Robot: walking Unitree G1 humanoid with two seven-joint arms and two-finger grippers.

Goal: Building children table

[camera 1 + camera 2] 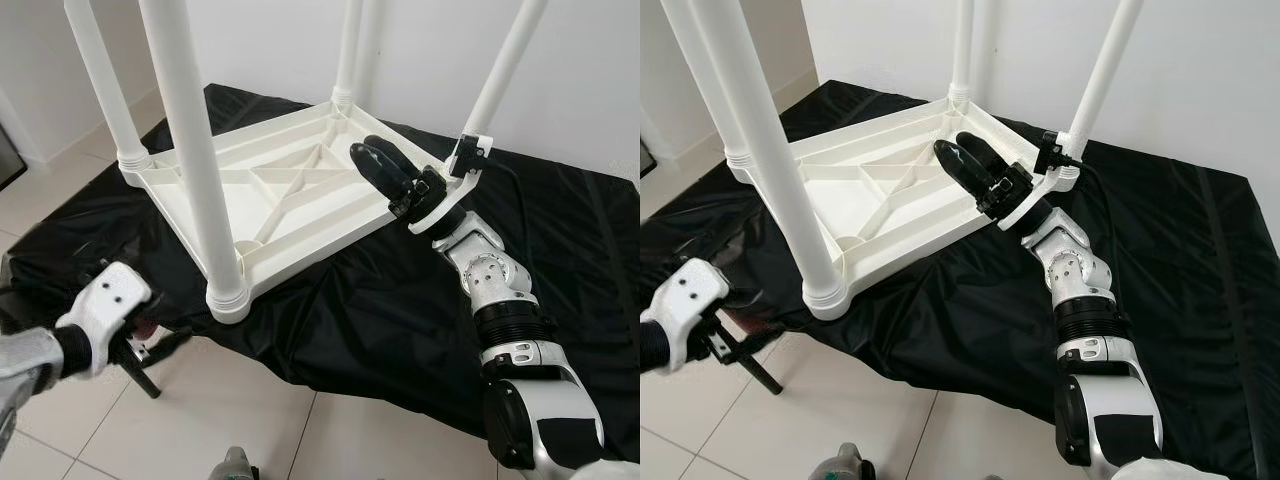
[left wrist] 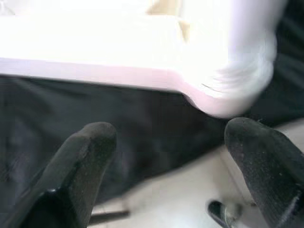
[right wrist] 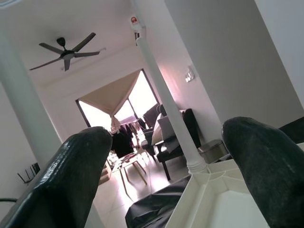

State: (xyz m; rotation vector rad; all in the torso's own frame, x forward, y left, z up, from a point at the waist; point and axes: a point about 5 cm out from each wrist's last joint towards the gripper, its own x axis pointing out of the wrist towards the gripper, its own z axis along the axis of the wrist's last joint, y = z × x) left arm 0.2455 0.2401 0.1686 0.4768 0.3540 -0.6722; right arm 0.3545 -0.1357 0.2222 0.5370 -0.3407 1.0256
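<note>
Big black sheet (image 1: 400, 300) spread over a raised platform, and on it the white table (image 1: 290, 195), flipped top-down with its ribbed underside facing up. Four legs stand up from the corners: the near leg (image 1: 195, 150) thick in the foreground, a left leg (image 1: 100, 85), a far leg (image 1: 347, 50) by the wall, and the right leg (image 1: 500, 75) angling up from its socket. All four look seated, so I'd judge this the tail end of leg fitting, checking or tightening rather than adding parts.

Right gripper (image 1: 385, 165) is reaching in over the table's right edge, fingers lying above the ribbed underside just beside the right leg's socket; the wrist view shows its two fingers (image 3: 71, 175) spread wide with nothing between them. Left gripper (image 2: 166, 166) hangs low by the near corner, off the sheet's edge over the tiles, also wide apart and empty, looking down at the near leg's base.

Next call, as I read it: either close around a leg to test its seat, or get both grippers on opposite rims to turn the table upright, which needs a firm two-sided hold.
</note>
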